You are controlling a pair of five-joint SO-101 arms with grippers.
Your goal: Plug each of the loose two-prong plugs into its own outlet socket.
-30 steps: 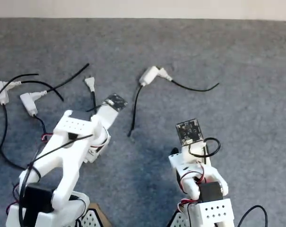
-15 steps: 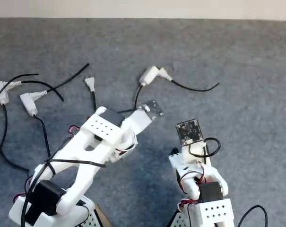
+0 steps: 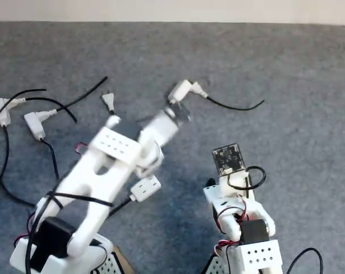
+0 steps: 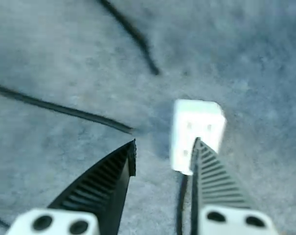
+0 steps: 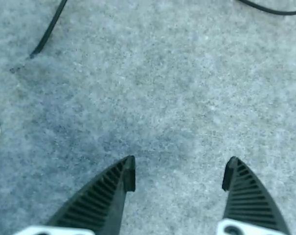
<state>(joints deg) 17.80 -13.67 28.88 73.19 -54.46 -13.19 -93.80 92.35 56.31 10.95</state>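
My left gripper (image 4: 165, 144) hangs with fingers spread just above the outlet socket (image 3: 145, 188), and one fingertip crosses the socket's edge in the wrist view. My right gripper (image 5: 180, 160) is spread wide too, over bare carpet (image 3: 286, 85) near the socket. A loose two-prong plug (image 3: 108, 101) lies well beyond the socket, away from both arm bases

The left arm (image 3: 112, 157) stretches out low to the white socket (image 3: 145, 188), its wrist about over it, and the left gripper (image 4: 164, 143) has its jaws apart. The right arm (image 3: 236, 205) sits folded to the socket's right, with the right gripper (image 5: 180, 160) spread wide and pointing down.
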